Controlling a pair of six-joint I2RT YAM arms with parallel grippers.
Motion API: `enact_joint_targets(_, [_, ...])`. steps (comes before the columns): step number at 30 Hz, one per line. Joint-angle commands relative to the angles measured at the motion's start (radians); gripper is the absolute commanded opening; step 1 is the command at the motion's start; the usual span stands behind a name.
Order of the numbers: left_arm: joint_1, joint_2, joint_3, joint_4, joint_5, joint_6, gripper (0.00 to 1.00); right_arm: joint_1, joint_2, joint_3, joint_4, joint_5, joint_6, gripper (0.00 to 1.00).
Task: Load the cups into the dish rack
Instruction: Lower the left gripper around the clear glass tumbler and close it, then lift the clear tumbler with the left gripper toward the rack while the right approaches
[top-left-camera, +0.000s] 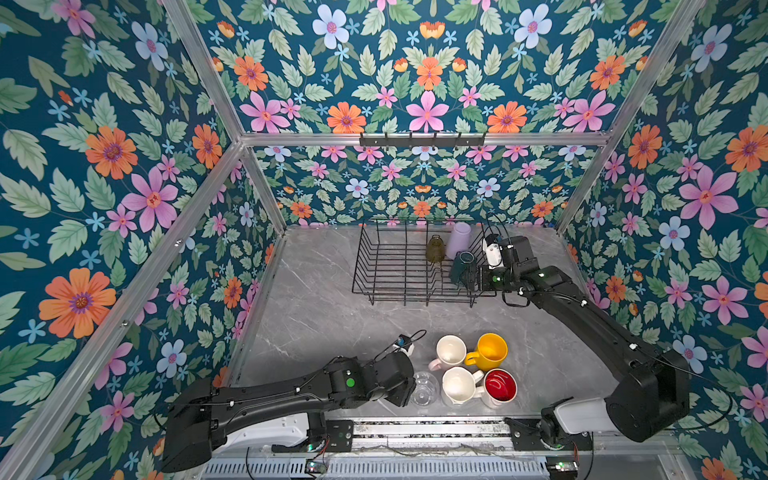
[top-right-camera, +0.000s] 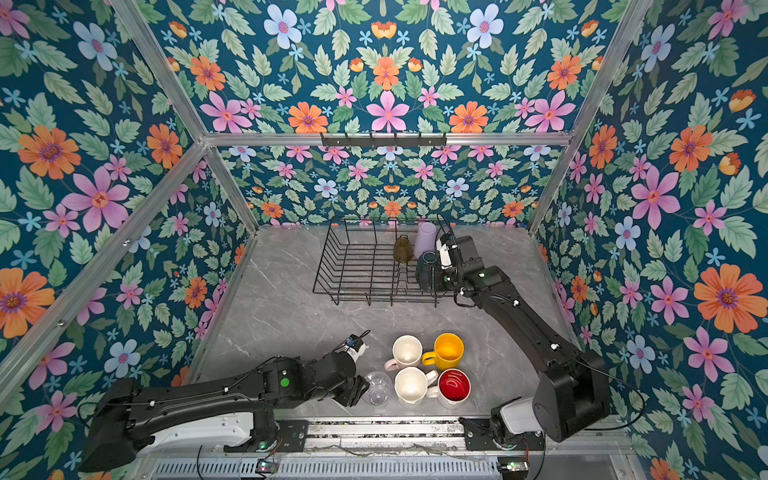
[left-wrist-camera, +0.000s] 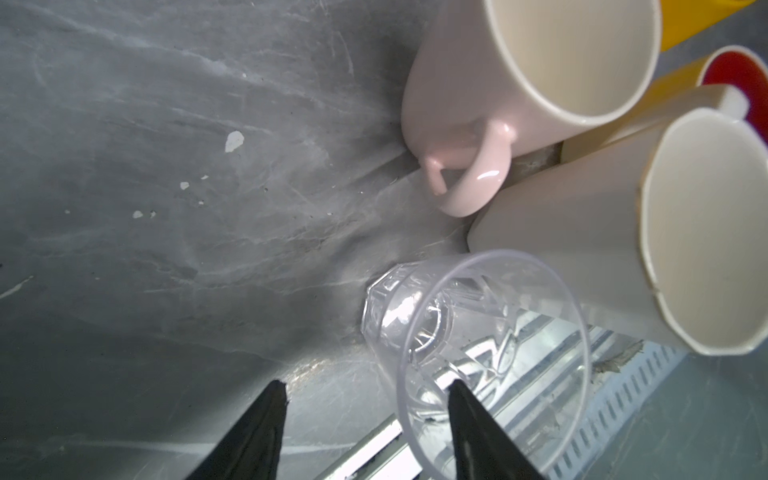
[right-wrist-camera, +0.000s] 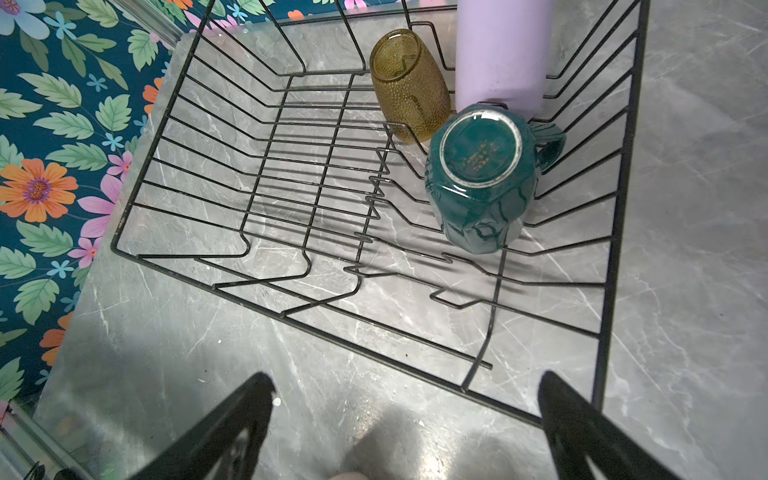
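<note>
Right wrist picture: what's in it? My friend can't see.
Three cups sit in a black wire dish rack: a bottom-up dark teal mug, an olive-brown glass and a lilac tumbler. The open, empty right claw is outside it.

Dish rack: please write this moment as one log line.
dish rack: three cups | left gripper: open, astride clear glass rim | right gripper: open, empty

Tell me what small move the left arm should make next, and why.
Probably close the left gripper: its jaws stand open astride the wall of the clear glass, one apparently inside the rim, so closing should pinch it.
</note>
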Motion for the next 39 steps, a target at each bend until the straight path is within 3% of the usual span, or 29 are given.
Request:
enact_joint_targets(1, [0.001, 0.019, 0.013, -0.006, 0.012, 0.012, 0.62, 0.000, 0.004, 0.004, 0.004, -0.003, -0.015, 0.99])
enact_joint_targets(5, [0.000, 0.057, 0.023, -0.018, 0.006, 0.020, 0.59, 0.001, 0.010, 0.005, 0.002, -0.011, -0.009, 0.99])
enact_joint_targets(13, [0.003, 0.078, 0.039, -0.050, -0.030, 0.015, 0.44, 0.000, 0.010, 0.004, 0.001, -0.015, -0.017, 0.99])
enact_joint_targets(21, [0.004, 0.053, 0.037, -0.037, -0.038, 0.024, 0.19, 0.001, 0.002, -0.010, 0.011, -0.012, -0.018, 0.99])
enact_joint_targets(29, [0.004, 0.033, 0.027, -0.043, -0.066, 0.021, 0.04, 0.000, 0.015, 0.001, 0.011, -0.016, -0.016, 0.99])
enact_joint_targets(34, [0.007, 0.004, 0.042, -0.091, -0.156, -0.003, 0.00, 0.001, 0.024, 0.008, 0.014, -0.023, -0.016, 0.99])
enact_joint_targets(39, [0.048, -0.148, 0.056, -0.127, -0.319, -0.019, 0.00, 0.000, 0.024, 0.010, 0.030, -0.045, -0.007, 0.99])
